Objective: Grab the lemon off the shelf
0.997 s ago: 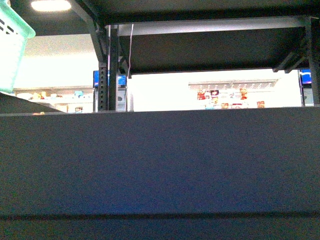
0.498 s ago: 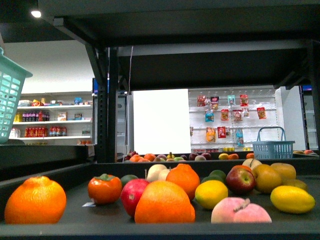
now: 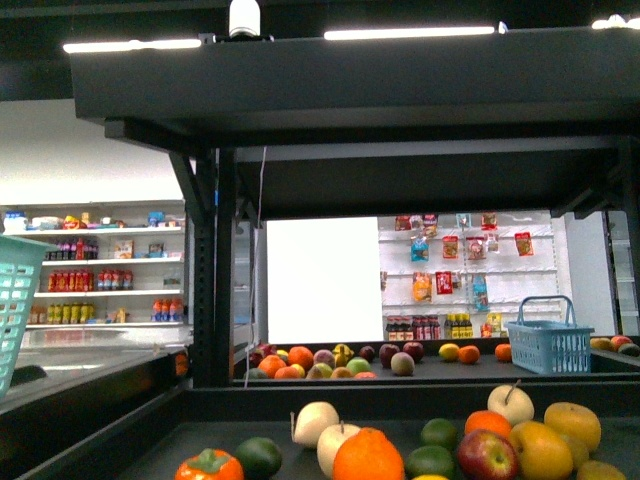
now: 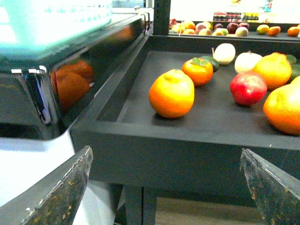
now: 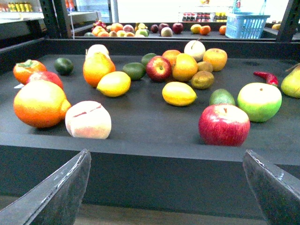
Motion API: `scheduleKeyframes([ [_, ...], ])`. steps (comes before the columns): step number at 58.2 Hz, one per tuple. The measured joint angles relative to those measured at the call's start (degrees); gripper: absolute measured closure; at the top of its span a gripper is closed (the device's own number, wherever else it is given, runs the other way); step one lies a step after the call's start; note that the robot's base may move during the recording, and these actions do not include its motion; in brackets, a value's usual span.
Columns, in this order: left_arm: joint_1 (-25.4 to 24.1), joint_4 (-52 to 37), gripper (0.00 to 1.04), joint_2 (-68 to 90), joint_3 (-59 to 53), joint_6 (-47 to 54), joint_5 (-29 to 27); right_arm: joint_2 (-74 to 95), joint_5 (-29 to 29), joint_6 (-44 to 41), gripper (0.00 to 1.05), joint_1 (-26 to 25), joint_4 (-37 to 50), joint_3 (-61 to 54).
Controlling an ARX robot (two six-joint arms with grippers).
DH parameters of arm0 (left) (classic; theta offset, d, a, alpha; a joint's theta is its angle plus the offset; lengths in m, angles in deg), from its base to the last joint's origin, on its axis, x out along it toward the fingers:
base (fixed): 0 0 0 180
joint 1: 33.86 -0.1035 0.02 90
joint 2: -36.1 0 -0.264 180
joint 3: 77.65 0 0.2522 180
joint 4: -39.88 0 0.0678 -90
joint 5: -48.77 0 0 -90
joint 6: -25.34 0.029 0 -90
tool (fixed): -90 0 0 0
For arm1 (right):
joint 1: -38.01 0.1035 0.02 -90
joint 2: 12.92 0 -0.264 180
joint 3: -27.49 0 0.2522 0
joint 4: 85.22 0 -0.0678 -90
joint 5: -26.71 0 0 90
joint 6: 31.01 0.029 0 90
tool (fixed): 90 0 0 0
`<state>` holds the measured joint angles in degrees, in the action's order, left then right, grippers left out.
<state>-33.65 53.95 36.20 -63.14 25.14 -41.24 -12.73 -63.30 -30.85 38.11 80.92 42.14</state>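
Nothing is picked yet: my left gripper (image 4: 164, 197) and right gripper (image 5: 164, 197) both hang spread and empty before the shelf (image 5: 150, 129), while the lemon (image 5: 179, 93) lies untouched on its deck, mid-frame in the right wrist view, among other fruit.

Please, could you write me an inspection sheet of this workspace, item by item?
Surface: flat black metal shelf deck, raised front edge.
Job's things: bright yellow oval lemon lying mid-deck, ungripped; a similar yellow fruit also on deck.
Clutter: many other fruits, including round red apple, pale peach, large orange fruit.
Grippers: left gripper and right gripper both open, empty, in front of the deck's edge.
Cables: thin pale cord hanging beside the shelf's upright post.
Surroundings: white store shelves of bottles, blue plastic basket, teal plastic basket.
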Motion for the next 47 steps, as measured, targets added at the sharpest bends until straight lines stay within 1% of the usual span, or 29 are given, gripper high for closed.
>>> scheduleKeyframes([
  [47, 0.00, 0.00, 0.08, 0.00, 0.00, 0.00, 0.07, 0.00, 0.00, 0.00, 0.07, 0.00, 0.00, 0.00],
])
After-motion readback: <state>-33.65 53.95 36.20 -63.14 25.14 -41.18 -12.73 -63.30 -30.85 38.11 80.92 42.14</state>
